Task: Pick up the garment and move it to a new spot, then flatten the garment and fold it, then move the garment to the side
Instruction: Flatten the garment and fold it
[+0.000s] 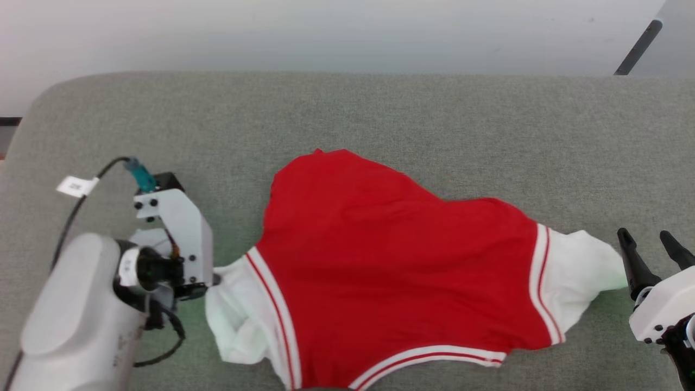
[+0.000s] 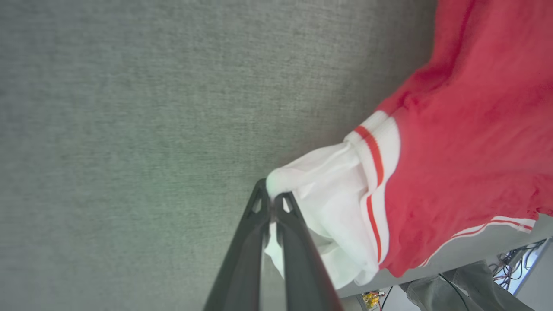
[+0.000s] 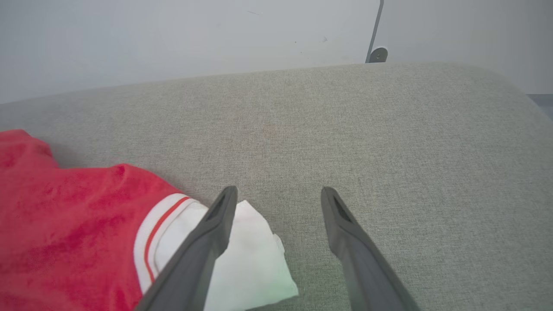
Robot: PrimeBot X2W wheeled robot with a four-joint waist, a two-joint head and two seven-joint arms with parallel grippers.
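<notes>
Closest to the lens, the left gripper [image 2: 271, 196]: clamped shut on a nub of the white sleeve [image 2: 332, 194], cloth squeezed between the two dark fingers and poking out below the pinch. Probably taken at the very cuff end to give the longest pull for drawing that side straight.

Next, the garment [image 1: 380, 260] itself: spread over the near half of the grey padded surface [image 1: 380, 103], red body in the middle, a white sleeve at each side, striped neckline close to the near edge. Not flat: far edge rumpled and uneven, left sleeve bunched and doubled under. Looks like the flattening step, with no fold begun.

Over at the other sleeve [image 1: 581, 266], the right gripper [image 1: 644, 234]: spread wide, holding nothing. Seen from its own wrist, one finger over the white cuff end and the other over bare upholstery; contact with the cloth not clear. Seems placed to straddle the sleeve tip, ready to close and match the left-hand grip for drawing both ends apart.

Further out: bare upholstery beyond the shirt, ample room for spreading and later for sliding the fold aside. Behind that, a pale wall [image 1: 326, 32] and a dark slanted bar [image 1: 638, 49] at the far right corner.
</notes>
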